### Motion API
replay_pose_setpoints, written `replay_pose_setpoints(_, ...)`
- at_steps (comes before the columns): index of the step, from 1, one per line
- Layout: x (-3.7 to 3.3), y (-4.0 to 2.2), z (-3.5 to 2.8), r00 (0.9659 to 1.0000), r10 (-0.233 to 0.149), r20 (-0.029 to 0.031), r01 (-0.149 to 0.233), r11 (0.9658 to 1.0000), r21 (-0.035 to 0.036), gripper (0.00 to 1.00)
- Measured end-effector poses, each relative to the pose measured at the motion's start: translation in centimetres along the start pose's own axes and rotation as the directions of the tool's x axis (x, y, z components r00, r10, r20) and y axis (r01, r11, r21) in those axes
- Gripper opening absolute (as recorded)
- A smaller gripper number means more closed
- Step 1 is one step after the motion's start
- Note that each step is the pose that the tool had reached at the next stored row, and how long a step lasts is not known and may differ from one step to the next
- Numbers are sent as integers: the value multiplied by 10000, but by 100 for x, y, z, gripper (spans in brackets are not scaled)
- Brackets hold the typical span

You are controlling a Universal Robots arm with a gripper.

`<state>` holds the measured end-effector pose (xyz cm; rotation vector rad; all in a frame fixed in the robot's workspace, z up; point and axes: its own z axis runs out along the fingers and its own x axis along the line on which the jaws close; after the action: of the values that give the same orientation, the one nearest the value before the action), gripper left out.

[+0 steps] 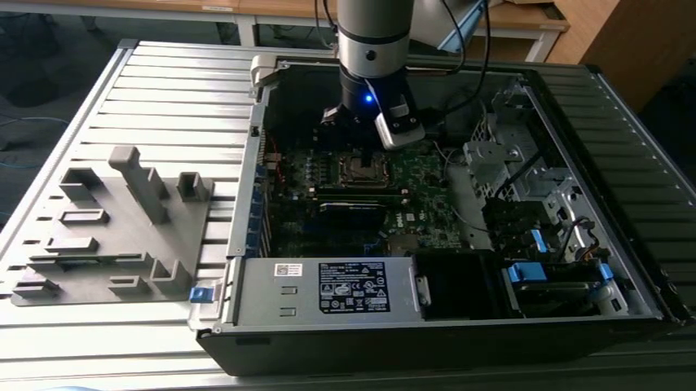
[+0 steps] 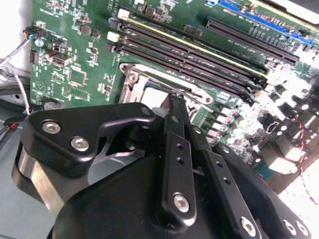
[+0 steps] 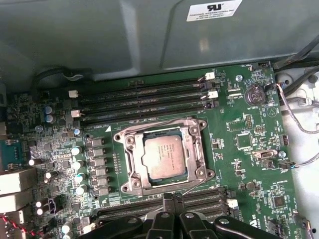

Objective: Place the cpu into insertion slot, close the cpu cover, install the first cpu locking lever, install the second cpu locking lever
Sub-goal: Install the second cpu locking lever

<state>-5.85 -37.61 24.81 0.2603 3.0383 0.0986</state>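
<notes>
A ribbed grey metal table [image 1: 163,98] carries an open computer case [image 1: 457,309], with a grey fixture block [image 1: 109,236] at about nine o'clock from it. The arm hangs over the green motherboard [image 3: 239,164]. In the first wrist view the cpu [image 3: 166,155] sits in the insertion slot [image 3: 130,160] and the cpu cover [image 3: 195,149] lies flat around it. The gripper [image 2: 175,102] (black fingers pressed together, nothing between them) points at the socket's edge, near six o'clock of the chip in the first wrist view. The risk, I'd judge: a slightly off descent could scrape neighbouring memory slots [image 3: 144,102] or slip off a thin lever.
</notes>
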Motion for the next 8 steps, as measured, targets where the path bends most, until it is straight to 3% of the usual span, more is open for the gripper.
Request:
replay_pose_setpoints(6,1,0,0,10000,1,-4,-1,10000,3,11)
replay_pose_setpoints(8,0,0,1,10000,3,-67,-3,10000,33,11)
